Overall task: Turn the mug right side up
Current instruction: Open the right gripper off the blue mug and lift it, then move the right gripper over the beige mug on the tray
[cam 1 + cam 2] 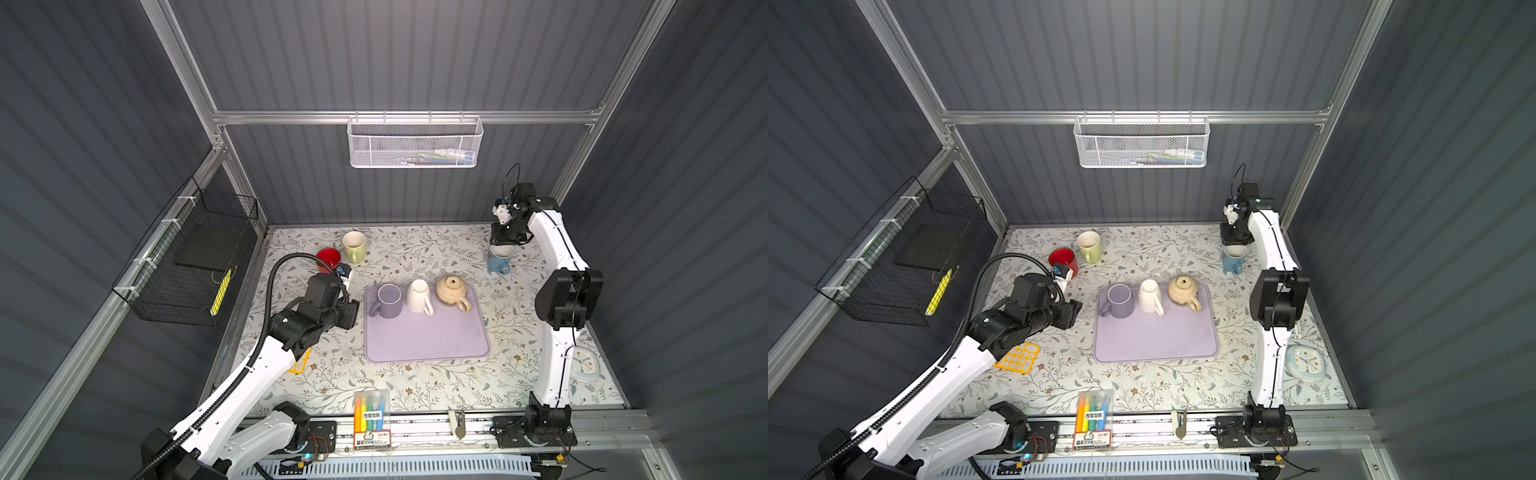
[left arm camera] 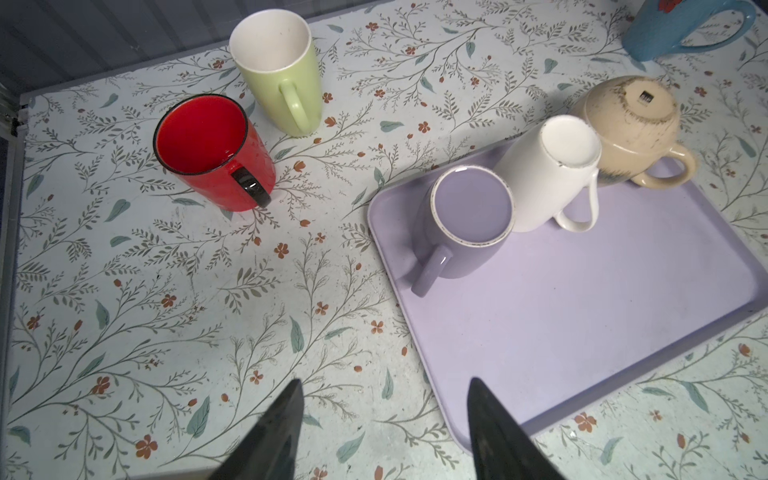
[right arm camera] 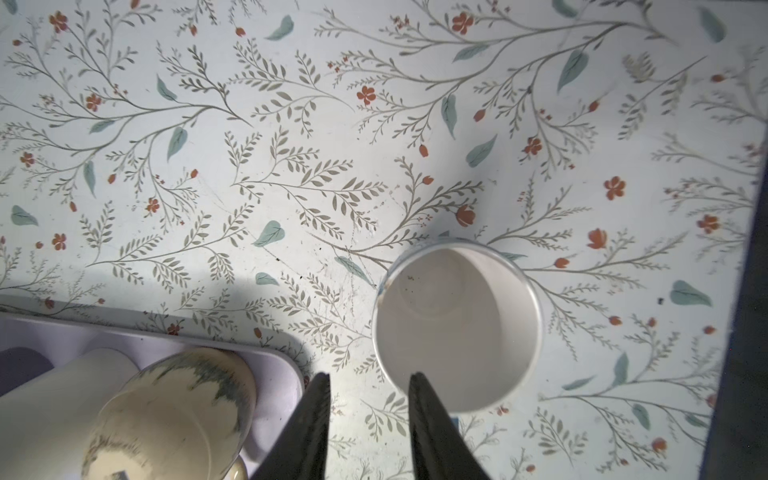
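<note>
A red enamel mug [image 2: 212, 158] and a pale green ceramic mug [image 2: 276, 70] stand upright at the far left. The left gripper [image 2: 385, 382] hangs partly open beside the lilac plastic tray [image 2: 582, 324], which holds a purple mug [image 2: 469, 208], a white mug [image 2: 552, 174] and a beige mug [image 2: 631, 120], all inverted. At right, the blue ceramic mug [image 3: 457, 328] stands upright on the table. The right gripper [image 3: 369, 376] hovers just above its rim, fingers slightly parted, empty. The marker pack [image 1: 371, 405] label is too small to read.

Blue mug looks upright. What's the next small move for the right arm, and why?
Probably lift the right gripper straight up: the blue mug stands mouth-up on the table, and the jaws are just above its rim, so a sideways move might tip it.
</note>
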`<state>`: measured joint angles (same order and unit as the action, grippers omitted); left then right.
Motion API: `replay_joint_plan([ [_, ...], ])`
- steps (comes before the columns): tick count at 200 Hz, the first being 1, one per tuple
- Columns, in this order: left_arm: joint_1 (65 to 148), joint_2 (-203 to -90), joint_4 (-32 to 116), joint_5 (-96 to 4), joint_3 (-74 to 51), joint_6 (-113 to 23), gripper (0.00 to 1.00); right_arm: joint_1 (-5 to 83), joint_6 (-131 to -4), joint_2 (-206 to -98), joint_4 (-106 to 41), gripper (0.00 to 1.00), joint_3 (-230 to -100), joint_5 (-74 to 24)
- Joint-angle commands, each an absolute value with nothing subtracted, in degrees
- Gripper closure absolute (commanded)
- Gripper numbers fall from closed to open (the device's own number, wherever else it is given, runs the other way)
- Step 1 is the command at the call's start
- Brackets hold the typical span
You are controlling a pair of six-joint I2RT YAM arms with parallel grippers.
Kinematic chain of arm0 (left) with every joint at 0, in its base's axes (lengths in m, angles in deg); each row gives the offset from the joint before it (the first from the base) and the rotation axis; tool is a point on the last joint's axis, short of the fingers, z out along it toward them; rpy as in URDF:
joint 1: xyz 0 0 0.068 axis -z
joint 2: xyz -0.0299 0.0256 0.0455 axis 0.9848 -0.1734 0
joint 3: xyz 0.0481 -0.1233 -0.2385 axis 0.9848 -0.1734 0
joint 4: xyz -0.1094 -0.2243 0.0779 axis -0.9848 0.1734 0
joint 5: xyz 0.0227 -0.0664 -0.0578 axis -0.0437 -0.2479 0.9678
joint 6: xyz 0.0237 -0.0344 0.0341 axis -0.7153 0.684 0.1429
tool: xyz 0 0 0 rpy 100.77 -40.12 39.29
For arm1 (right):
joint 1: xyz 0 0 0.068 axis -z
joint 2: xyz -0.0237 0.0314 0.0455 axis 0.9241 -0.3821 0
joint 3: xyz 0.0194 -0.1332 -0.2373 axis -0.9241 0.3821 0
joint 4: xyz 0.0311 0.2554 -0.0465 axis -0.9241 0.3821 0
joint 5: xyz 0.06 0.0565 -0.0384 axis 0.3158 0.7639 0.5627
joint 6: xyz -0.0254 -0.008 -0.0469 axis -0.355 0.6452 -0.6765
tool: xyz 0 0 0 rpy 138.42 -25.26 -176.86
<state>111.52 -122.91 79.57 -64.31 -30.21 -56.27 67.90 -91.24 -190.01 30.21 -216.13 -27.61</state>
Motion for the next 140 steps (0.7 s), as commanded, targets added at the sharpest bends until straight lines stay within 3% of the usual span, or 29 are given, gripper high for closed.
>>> replay_joint_plan([
  [1, 111.4, -123.2, 76.0, -62.4, -30.9, -58.2, 0.36, 67.5, -91.2, -185.8, 28.9, 0.65, -211.4, -29.1],
  [97, 111.3, -131.5, 67.6, -58.9, -27.7, -61.9, 0.35, 61.7, -86.0, -156.4, 3.6, 0.58, -164.8, -23.5],
  [140, 111.3, -134.5, 65.2, -57.0, -25.6, -61.9, 0.35, 55.0, -88.7, -152.0, 1.4, 0.51, -155.6, -22.5],
])
